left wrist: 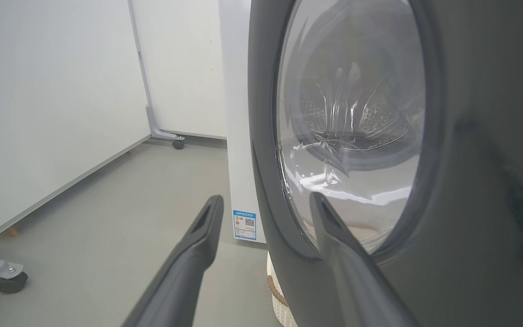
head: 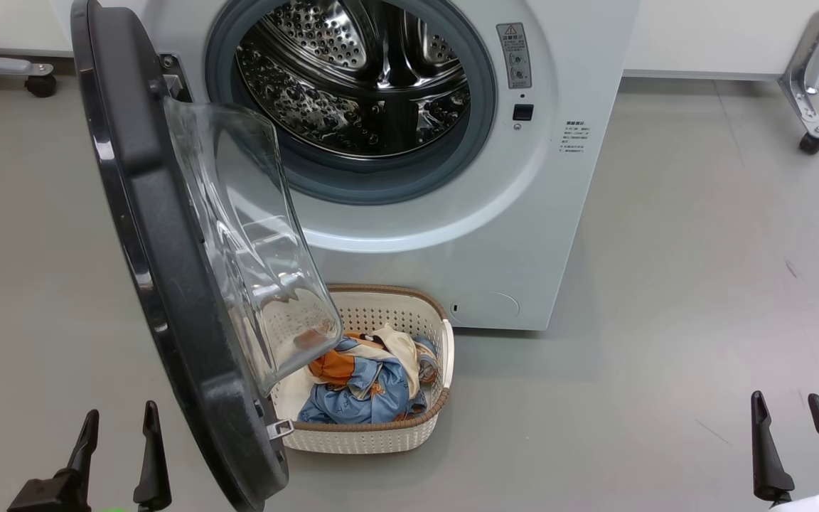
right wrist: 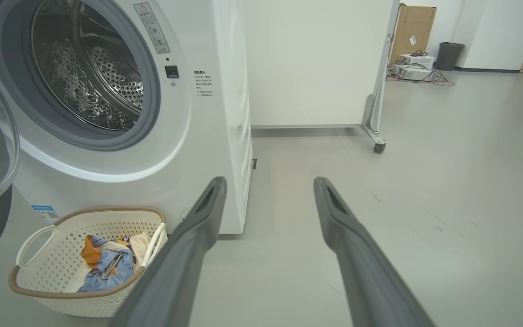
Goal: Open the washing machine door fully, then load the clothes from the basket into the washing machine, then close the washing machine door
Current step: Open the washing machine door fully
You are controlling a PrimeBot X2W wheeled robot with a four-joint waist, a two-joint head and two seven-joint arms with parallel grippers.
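1. Standing wide open, the door [head: 168, 270] of the washing machine [head: 523, 235] swings out toward me on my left, its glass bowl hanging over the left end of the basket [head: 374, 437].
2. The steel drum [head: 360, 78] shows through the round opening.
3. The basket sits on the grey floor [head: 701, 284] just in front of the washing machine, below the opening. The clothes [head: 367, 387] lie heaped inside it, blue, orange and cream.
4. My left pincer [head: 119, 412] hovers low beside the door's outer face, fingers spread, holding nothing.
5. My right pincer [head: 786, 397] hangs low at my right, well apart from the basket, fingers spread and empty above the floor.
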